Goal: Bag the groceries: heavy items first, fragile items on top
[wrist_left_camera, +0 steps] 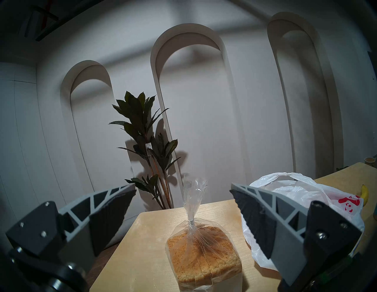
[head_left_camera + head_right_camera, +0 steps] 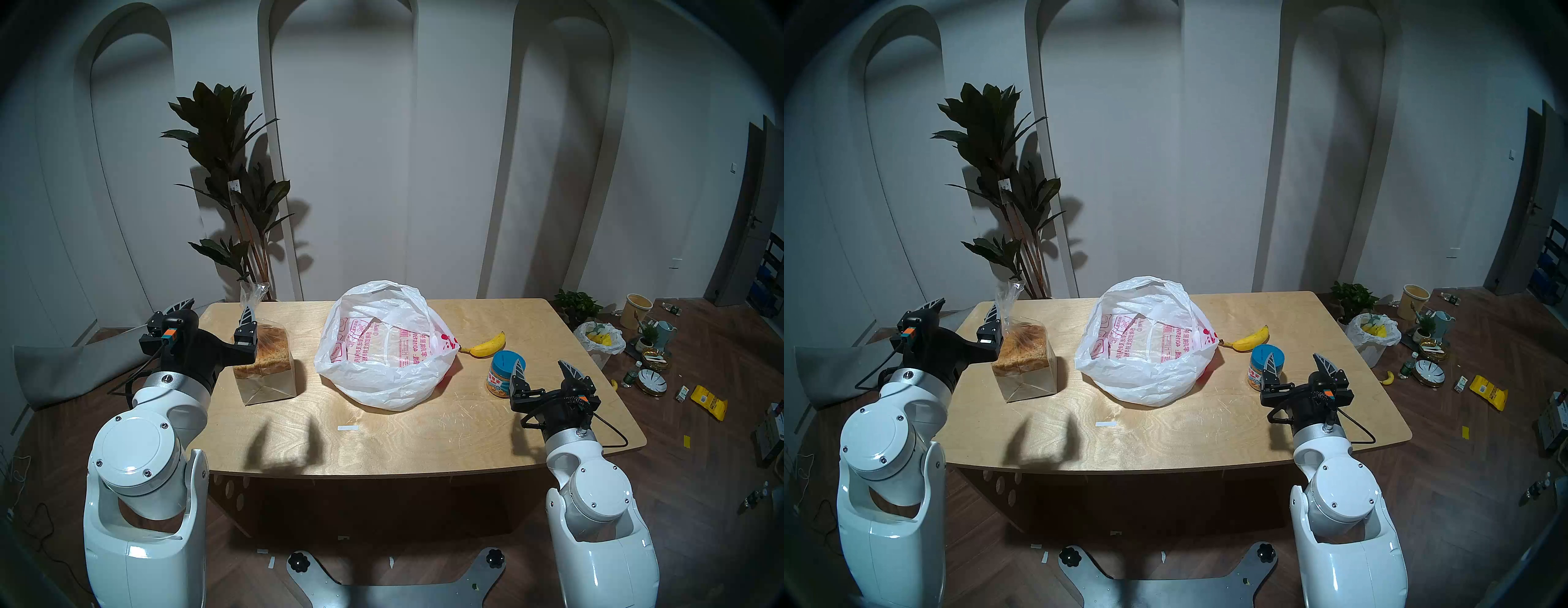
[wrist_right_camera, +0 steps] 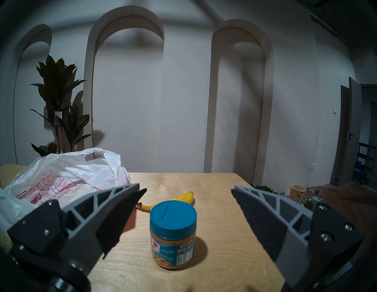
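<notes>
The white carrier bag (image 2: 382, 361) with red-pink printing lies open at the middle of the wooden table (image 2: 403, 450). The wrapped sliced loaf (image 2: 267, 365) stands to its left. My left gripper (image 2: 217, 308) is open and empty, just short of the loaf, which sits below its fingers in the left wrist view (image 1: 202, 254). The banana (image 2: 488, 344) lies right of the bag. The blue-lidded peanut butter jar (image 2: 505, 373) stands in front of the banana. My right gripper (image 2: 543, 365) is open and empty, just short of the jar (image 3: 173, 234).
A tall potted plant (image 2: 237, 191) stands behind the table's far left corner. On the floor to the right are a small white bag with yellow contents (image 2: 600, 339), dishes (image 2: 653, 380) and a yellow packet (image 2: 708, 401). A white tape strip (image 2: 348, 428) lies on the table's front middle.
</notes>
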{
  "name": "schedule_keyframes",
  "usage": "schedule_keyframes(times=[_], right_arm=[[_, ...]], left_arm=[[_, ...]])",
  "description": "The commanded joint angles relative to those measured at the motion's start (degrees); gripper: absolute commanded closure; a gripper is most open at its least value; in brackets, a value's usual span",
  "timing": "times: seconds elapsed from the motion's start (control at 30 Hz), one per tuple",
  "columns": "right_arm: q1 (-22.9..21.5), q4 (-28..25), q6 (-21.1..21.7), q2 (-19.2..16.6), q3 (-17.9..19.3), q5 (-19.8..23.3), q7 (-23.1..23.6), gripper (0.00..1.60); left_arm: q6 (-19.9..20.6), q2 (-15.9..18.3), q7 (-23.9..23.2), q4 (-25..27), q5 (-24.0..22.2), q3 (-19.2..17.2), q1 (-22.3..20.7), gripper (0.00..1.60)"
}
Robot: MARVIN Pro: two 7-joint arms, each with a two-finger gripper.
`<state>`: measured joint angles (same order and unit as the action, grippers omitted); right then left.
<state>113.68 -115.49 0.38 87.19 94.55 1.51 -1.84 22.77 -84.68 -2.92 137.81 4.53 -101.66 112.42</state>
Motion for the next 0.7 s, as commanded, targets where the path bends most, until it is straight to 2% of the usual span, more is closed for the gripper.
schedule_keyframes(times=[0.0,0.07,0.17,0.4,0.43,0.5,0.53,0.57,0.63,0.67], right_arm=[[0.45,-4.84,-1.15,-0.01,1.13,1.21,0.32,0.00],[0.09,-5.41,-0.92,0.09,1.70,1.77,0.35,0.00],[-1.60,-3.22,-1.04,0.03,2.24,0.99,-0.49,0.00],[-7.84,5.81,-2.14,-0.77,3.77,1.65,-1.89,0.00],[-7.45,6.48,-2.03,-1.42,3.59,2.00,-2.31,0.00],[-10.00,10.46,-2.37,-1.53,3.42,1.83,-2.26,0.00],[-8.83,9.86,-1.85,-2.35,2.94,1.87,-2.61,0.00],[-10.83,12.63,-2.95,-2.33,2.77,1.56,-2.54,0.00],[-10.91,13.93,-3.45,-2.89,2.10,2.32,-2.93,0.00],[-12.41,15.90,-3.90,-3.22,1.64,1.76,-3.07,0.00]], left_arm=[[-0.15,-0.03,-0.02,0.84,-0.09,0.06,-0.13,0.00],[-0.15,-0.01,-0.01,0.83,-0.09,0.06,-0.13,0.00],[-0.15,-0.01,0.00,0.85,-0.11,0.06,-0.12,0.00],[-0.15,0.03,0.03,0.82,-0.12,0.07,-0.13,0.00],[-0.16,0.03,0.04,0.81,-0.12,0.07,-0.14,0.00],[-0.16,0.05,0.05,0.79,-0.12,0.08,-0.15,0.00],[-0.16,0.05,0.05,0.78,-0.12,0.08,-0.15,0.00],[-0.16,0.06,0.05,0.77,-0.12,0.08,-0.16,0.00],[-0.17,0.07,0.06,0.75,-0.12,0.08,-0.17,0.00],[-0.17,0.08,0.07,0.74,-0.12,0.08,-0.18,0.00]])
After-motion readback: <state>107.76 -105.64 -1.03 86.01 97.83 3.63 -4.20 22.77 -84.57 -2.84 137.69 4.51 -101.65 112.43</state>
